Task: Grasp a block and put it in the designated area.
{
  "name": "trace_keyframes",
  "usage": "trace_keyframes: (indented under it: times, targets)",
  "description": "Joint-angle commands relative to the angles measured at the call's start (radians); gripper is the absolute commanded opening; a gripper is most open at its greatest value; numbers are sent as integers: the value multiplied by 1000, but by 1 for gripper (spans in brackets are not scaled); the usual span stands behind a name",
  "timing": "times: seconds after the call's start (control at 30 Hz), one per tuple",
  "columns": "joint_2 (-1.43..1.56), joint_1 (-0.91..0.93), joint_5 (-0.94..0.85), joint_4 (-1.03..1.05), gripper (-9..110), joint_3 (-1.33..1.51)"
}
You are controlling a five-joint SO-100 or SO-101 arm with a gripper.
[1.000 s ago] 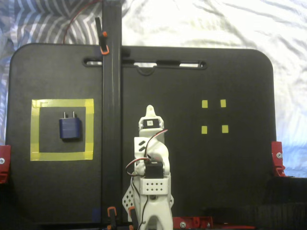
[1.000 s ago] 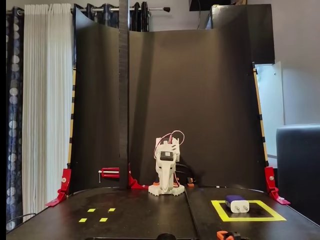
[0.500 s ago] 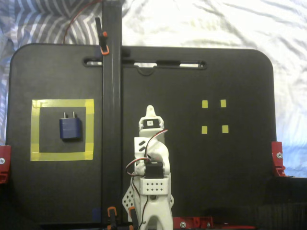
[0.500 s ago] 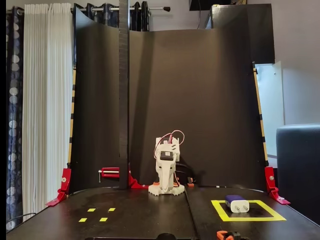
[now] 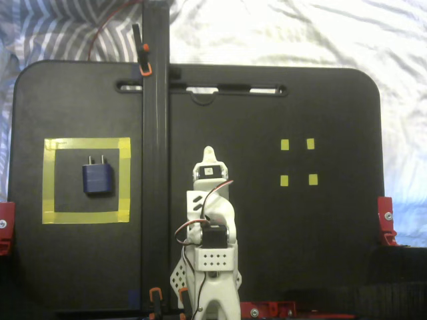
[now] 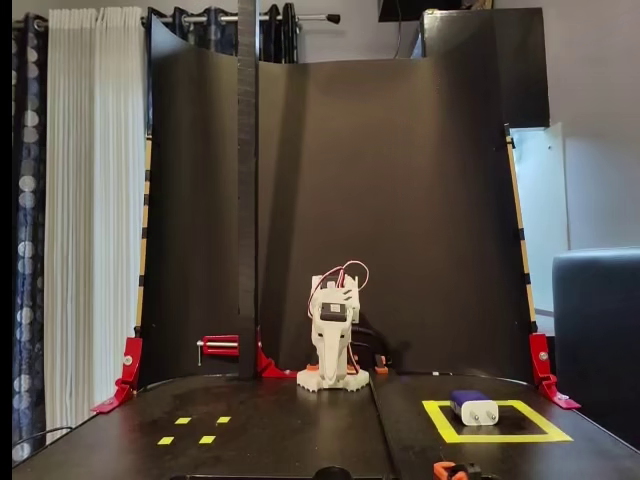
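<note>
Plainly, going left to right in a fixed view from above, the designated area sits at nine o'clock on the black tabletop, and the block lies flat inside it, clear of the tape, its two prongs pointing to twelve o'clock; a dark vertical post crosses the picture just right of the tape and hides a strip of the tabletop; the white arm stands folded at six o'clock, its base cut off by the lower edge; the gripper points to twelve o'clock, well apart from the block, its jaws seemingly pressed together with nothing between them, though they are small and soft; four small yellow markers lie at three o'clock; in the low fixed view the block's prongs are seen end-on, on its pale end.
</note>
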Motion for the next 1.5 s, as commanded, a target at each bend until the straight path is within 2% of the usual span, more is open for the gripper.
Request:
trace_keyframes:
  times: [0.0,0.57,0.73,1.47]
  targets:
    - [8,-6,-6,2,0,6]
    - [8,-21,-3,2,0,6]
    - [8,8,67,3,0,6]
    - [8,40,120,3,0,6]
